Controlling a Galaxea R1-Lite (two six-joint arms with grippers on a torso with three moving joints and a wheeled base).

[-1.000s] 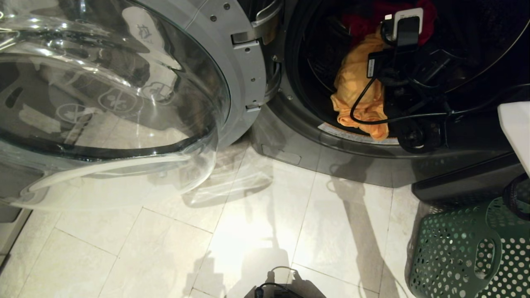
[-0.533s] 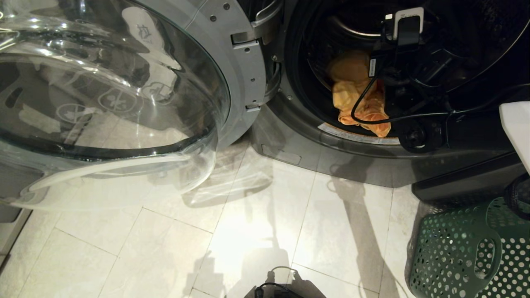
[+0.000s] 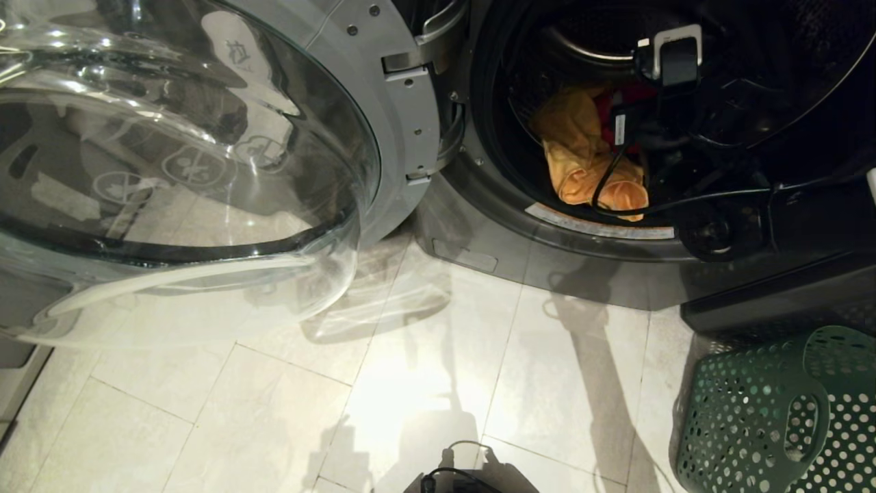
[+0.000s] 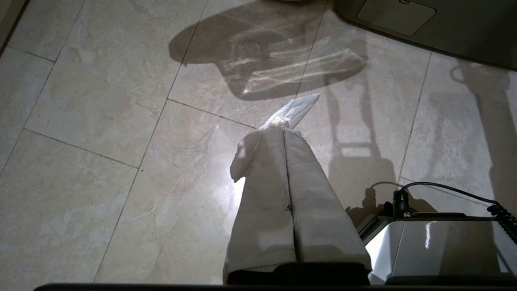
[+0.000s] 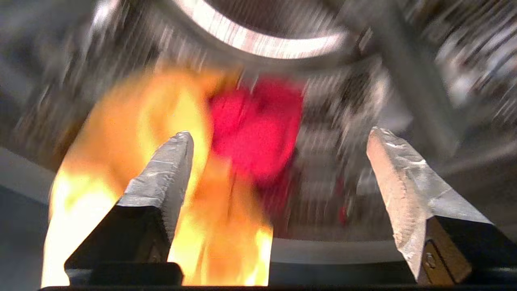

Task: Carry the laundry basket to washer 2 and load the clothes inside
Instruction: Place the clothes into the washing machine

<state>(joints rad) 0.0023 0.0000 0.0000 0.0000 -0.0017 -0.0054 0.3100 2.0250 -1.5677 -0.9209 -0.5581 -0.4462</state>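
Note:
The dark grey washer (image 3: 479, 233) stands with its door open; its number label is out of view. My right arm reaches into the drum. In the right wrist view my right gripper (image 5: 279, 133) is open, nothing between its fingers (image 5: 165, 173). Just beyond them lie an orange cloth (image 5: 133, 133) and a red cloth (image 5: 258, 121). The orange cloth (image 3: 582, 164) drapes over the drum's lower lip, the red cloth (image 3: 616, 103) behind it. The green laundry basket (image 3: 753, 411) stands on the floor at lower right. My left gripper (image 4: 280, 123) hangs parked and shut over the tiles.
The washer's round glass door (image 3: 185, 157) swings far out on the left and takes up that side. Pale floor tiles (image 3: 410, 383) lie between door and basket. My base (image 3: 458, 476) shows at the bottom edge.
The right gripper has opened and let go of the clothes. The orange cloth still lies on the drum lip, the red one fell behind it. The arm shifted slightly right and down.

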